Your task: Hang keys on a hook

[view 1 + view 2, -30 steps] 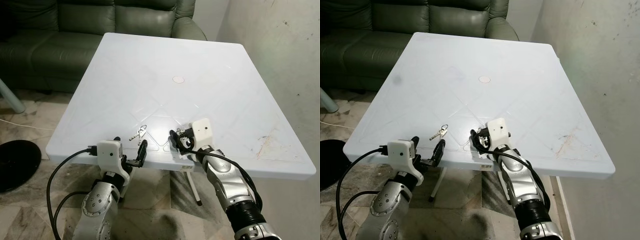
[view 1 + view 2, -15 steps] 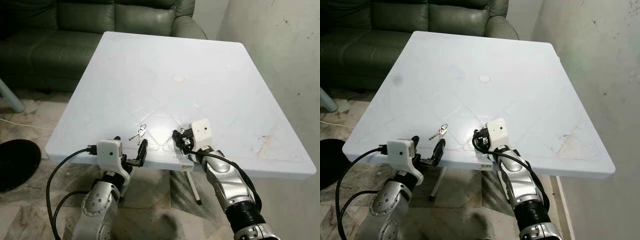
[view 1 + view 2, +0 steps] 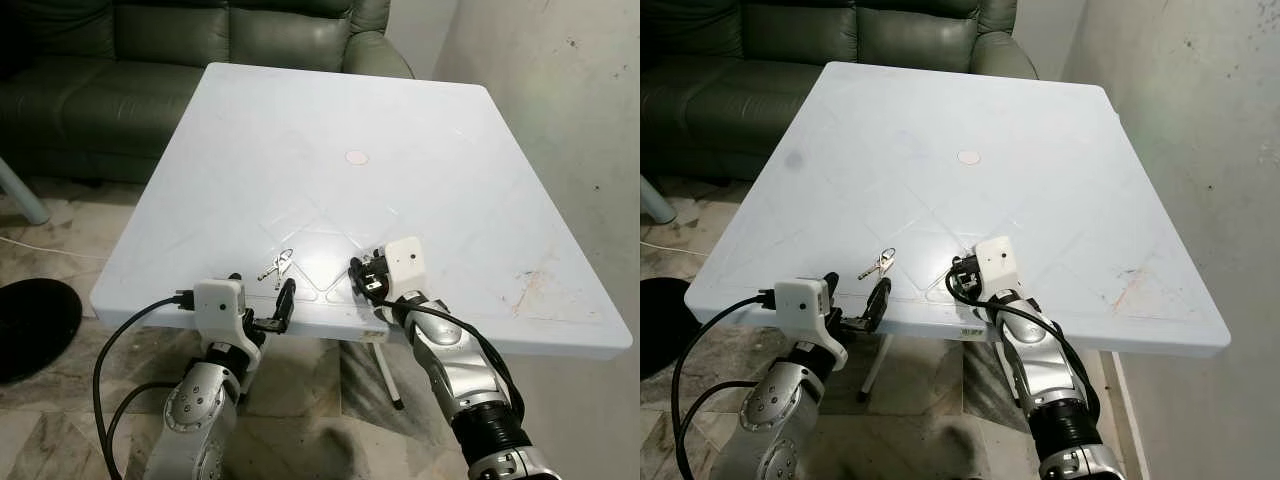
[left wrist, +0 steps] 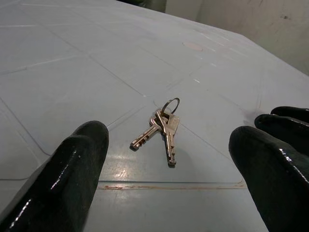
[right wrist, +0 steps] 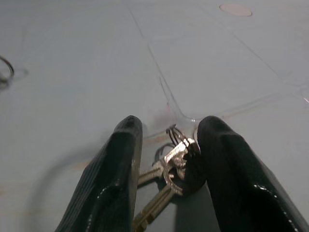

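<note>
Right wrist view: right tool (image 5: pixel 166 159) astride keys (image 5: pixel 169 171) on table (image 5: pixel 72 72).

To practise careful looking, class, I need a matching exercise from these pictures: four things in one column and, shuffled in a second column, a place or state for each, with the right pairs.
Column one:
1. left claw
2. right claw
3. sofa
4. round disc

Column two:
A. dark green, beyond the far edge of the table
B. in the middle of the white table top
C. open, at the table's near edge, facing the loose keys
D. low over the table, a second bunch of keys at its tip

Pairs: 1-C, 2-D, 3-A, 4-B
</note>
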### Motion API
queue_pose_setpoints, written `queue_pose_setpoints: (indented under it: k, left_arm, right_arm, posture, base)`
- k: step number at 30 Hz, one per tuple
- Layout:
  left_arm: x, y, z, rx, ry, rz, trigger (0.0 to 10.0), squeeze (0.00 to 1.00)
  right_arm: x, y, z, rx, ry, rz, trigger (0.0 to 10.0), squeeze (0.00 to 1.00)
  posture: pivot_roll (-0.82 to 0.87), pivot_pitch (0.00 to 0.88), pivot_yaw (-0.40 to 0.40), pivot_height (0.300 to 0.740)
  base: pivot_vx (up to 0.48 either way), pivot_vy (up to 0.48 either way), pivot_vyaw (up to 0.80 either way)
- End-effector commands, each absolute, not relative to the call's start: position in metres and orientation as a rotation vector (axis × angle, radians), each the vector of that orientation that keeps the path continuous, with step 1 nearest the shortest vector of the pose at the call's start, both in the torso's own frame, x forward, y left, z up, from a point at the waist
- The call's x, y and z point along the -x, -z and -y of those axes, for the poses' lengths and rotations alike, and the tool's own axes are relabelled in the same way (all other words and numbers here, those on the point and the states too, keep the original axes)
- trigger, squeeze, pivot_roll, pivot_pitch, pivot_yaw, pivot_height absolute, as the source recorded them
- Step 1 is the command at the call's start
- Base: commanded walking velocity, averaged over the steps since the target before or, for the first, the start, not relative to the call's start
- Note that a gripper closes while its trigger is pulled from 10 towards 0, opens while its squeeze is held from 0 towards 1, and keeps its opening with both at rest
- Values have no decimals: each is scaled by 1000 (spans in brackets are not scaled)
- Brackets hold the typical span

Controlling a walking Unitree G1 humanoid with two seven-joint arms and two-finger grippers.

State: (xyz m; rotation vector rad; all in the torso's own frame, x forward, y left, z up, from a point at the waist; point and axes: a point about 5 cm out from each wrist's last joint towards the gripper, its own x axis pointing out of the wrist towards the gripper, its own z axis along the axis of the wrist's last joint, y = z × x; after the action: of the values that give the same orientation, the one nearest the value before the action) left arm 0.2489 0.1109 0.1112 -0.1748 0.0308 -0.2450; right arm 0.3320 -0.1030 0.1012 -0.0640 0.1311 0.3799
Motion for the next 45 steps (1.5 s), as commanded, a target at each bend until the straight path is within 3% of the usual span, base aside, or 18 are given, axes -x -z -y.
queue_pose_setpoints:
  k: [1,2,4,5,14,15,16,20,21,22,26,27,29,30,31,36,39,45]
  left_arm:
    - [-248,-113,-108,182,250,-28,10000,0]
    - [-248,-113,-108,182,250,-28,10000,0]
    - [-248,-113,-108,183,250,-29,10000,0]
    - [-248,-113,-108,185,250,-29,10000,0]
    - [-249,-114,-107,189,253,-28,10000,0]
    - [-249,-114,-107,189,253,-27,10000,0]
    - [-249,-114,-107,188,253,-27,10000,0]
    - [-249,-114,-106,189,256,-26,10000,0]
    - [-249,-114,-106,189,256,-27,10000,0]
    - [-249,-114,-106,190,256,-27,10000,0]
    - [-250,-115,-106,192,257,-25,10000,0]
    - [-250,-115,-106,191,256,-25,10000,0]
    - [-250,-114,-106,192,254,-26,10000,0]
    - [-250,-115,-106,193,253,-26,10000,0]
    - [-250,-115,-106,194,253,-26,10000,0]
    - [-250,-115,-106,197,253,-26,10000,0]
    - [-250,-115,-106,199,252,-26,10000,0]
    - [-250,-115,-106,204,252,-26,10000,0]
  right_arm:
    - [-335,-105,107,7,-376,-114,10000,0]
    - [-336,-105,109,-3,-364,-120,10000,929]
    - [-337,-105,111,8,-341,-131,10000,1000]
    - [-337,-106,111,32,-359,-128,10000,0]
    - [-334,-106,111,41,-418,-100,10000,0]
    - [-333,-105,111,51,-438,-97,5255,0]
    - [-333,-103,111,59,-448,-117,10000,0]
    - [-333,-101,114,89,-452,-124,10000,0]
    - [-333,-101,115,114,-444,-119,8784,0]
    - [-334,-100,115,135,-439,-130,9922,0]
    - [-334,-99,115,132,-437,-130,10000,0]
    - [-334,-99,115,135,-435,-131,8314,0]
    - [-334,-97,116,143,-424,-138,8667,0]
    - [-334,-98,116,149,-417,-130,1333,0]
    - [-334,-98,117,157,-411,-127,3647,0]
    - [-335,-98,118,157,-409,-121,4667,0]
    - [-336,-98,119,155,-406,-121,6275,0]
    - [-335,-100,123,132,-419,-103,3490,0]
  posture:
    - [93,124,-95,740]
    - [93,124,-95,740]
    - [92,122,-94,740]
    - [93,121,-93,740]
    - [92,119,-92,740]
    - [92,117,-92,740]
    - [92,117,-92,740]
    - [90,115,-90,740]
    - [90,115,-90,740]
    - [89,117,-89,740]
    - [90,116,-91,740]
    - [89,118,-90,740]
    - [90,117,-91,740]
    - [90,118,-91,740]
    - [89,117,-91,740]
    - [90,117,-91,740]
    - [88,116,-91,740]
    - [87,116,-92,740]
  base:
    - [0,0,0]
    - [0,0,0]
    - [0,0,0]
    - [0,0,0]
    - [0,0,0]
    - [0,0,0]
    - [0,0,0]
    - [0,0,0]
    - [0,0,0]
    - [0,0,0]
    - [0,0,0]
    - [0,0,0]
    - [0,0,0]
    - [0,0,0]
    - [0,0,0]
    - [0,0,0]
    - [0,0,0]
    - [0,0,0]
